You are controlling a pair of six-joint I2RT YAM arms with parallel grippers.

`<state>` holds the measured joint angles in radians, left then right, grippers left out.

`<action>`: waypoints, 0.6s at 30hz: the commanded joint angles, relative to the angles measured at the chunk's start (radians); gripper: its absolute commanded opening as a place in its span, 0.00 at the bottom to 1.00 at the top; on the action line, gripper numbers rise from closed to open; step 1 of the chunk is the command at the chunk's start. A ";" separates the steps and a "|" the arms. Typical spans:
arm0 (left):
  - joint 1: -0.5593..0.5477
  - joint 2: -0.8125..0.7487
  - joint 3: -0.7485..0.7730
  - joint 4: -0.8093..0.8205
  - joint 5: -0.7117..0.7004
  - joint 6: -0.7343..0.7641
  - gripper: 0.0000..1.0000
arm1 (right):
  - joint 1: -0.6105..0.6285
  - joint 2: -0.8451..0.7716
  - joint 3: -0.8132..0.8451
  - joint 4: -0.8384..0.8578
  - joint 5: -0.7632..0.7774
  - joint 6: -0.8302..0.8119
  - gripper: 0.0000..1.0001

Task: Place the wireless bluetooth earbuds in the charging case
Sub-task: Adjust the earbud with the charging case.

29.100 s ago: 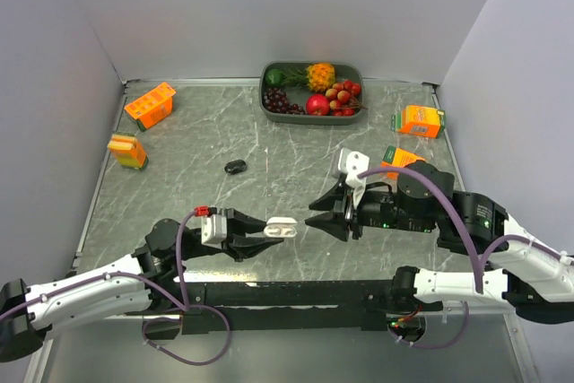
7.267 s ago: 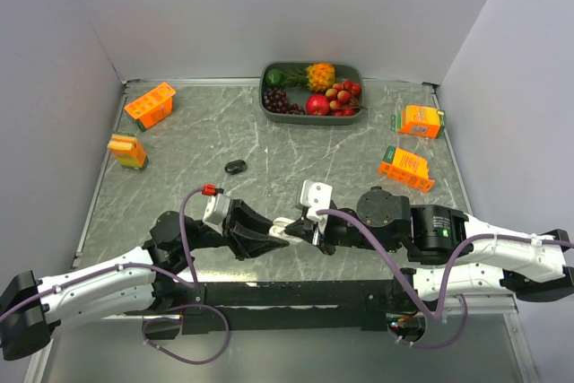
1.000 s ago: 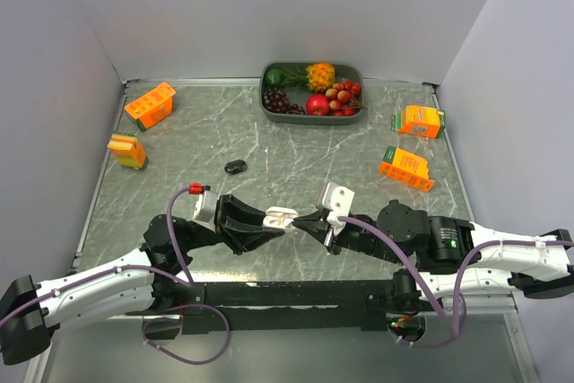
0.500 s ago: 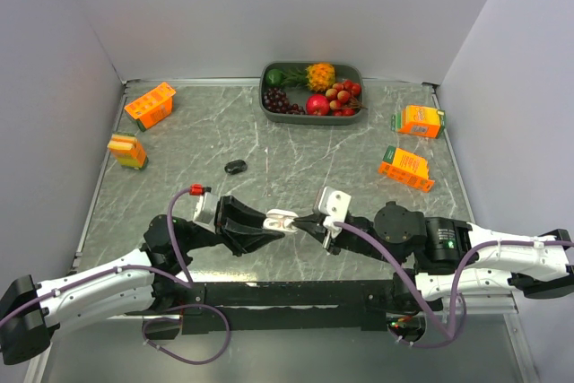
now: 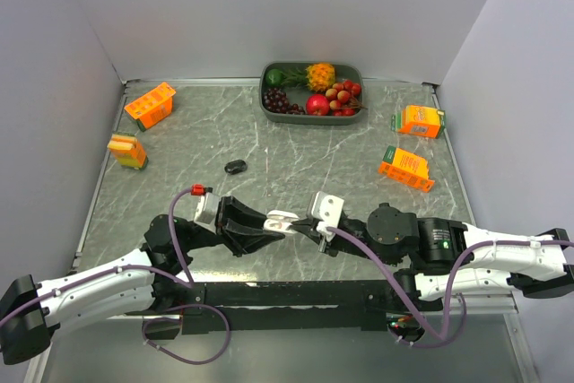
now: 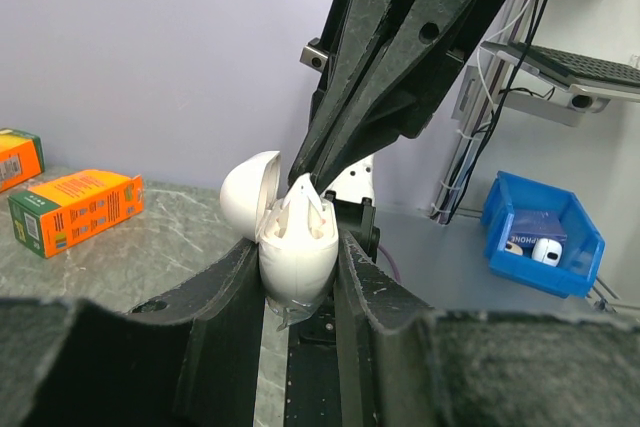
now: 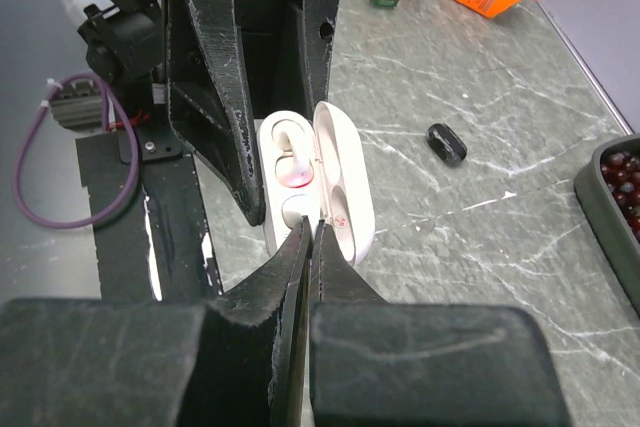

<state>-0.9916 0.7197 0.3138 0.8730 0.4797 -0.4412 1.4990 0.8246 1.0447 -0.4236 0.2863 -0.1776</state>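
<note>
My left gripper is shut on a white charging case and holds it above the table's near middle, lid open. In the left wrist view the case sits upright between my fingers, with a white earbud standing up out of it. My right gripper is shut, and its tips rest on the case's nearer socket. The farther socket shows a pinkish white bud. A small glossy black object lies alone on the table, also in the right wrist view.
A grey tray of fruit stands at the back. Orange cartons lie at the left and the right. Walls close in on three sides. A blue bin sits beyond the table.
My right gripper has moved left, up to the open case, with its jaws shut. The left gripper holds the case still. Long before, the right gripper was open and apart from it.
</note>
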 commanded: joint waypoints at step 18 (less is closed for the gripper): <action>-0.001 0.000 0.007 0.070 0.003 -0.004 0.01 | 0.006 -0.056 0.054 0.003 0.008 -0.017 0.43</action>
<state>-0.9913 0.7261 0.3134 0.8745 0.4732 -0.4393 1.5009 0.8082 1.0489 -0.4412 0.2840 -0.1913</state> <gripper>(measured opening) 0.336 0.417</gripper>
